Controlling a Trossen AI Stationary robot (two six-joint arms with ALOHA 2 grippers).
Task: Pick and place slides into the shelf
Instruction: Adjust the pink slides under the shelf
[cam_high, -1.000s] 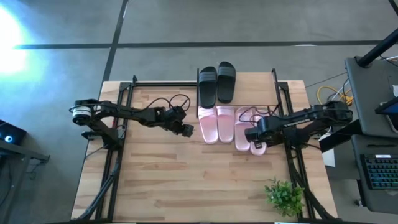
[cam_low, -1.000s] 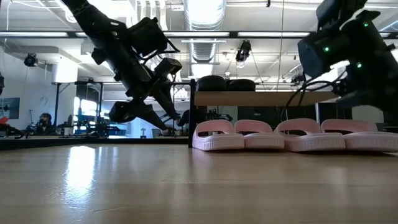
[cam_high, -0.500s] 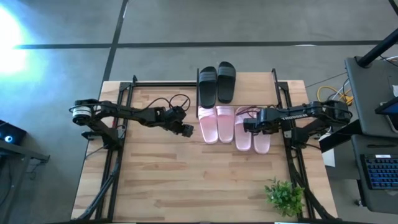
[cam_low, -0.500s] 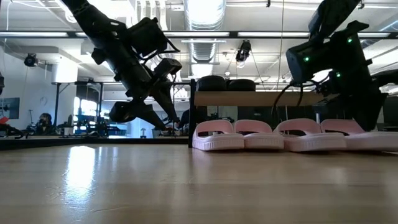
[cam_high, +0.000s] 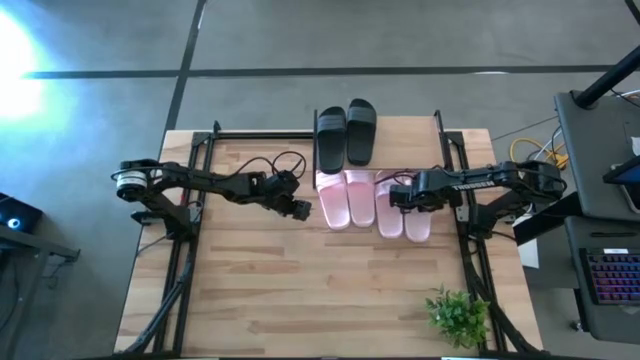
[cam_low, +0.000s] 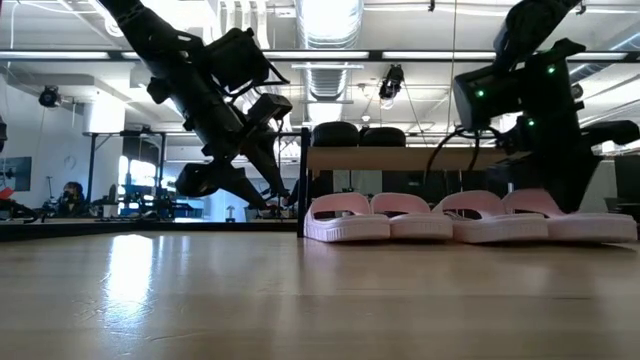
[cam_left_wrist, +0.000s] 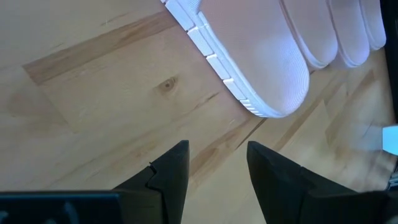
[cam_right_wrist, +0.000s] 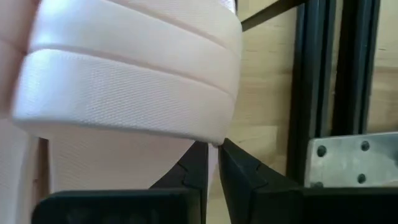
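The left hand (cam_high: 300, 209) hangs with its fingers apart and holding nothing, just beside the leftmost of four pale pink slides (cam_high: 335, 199), apparently waiting. The shelf (cam_low: 400, 158) stands at the back edge of the desk (cam_high: 260, 290), two black slides (cam_high: 346, 133) resting on its wooden tier and the pink ones in a row on the desk beneath. The right hand (cam_high: 398, 196) sits low over the two rightmost pink slides, fingers shut and empty against the strap edge of one, seemingly to nudge it into line.
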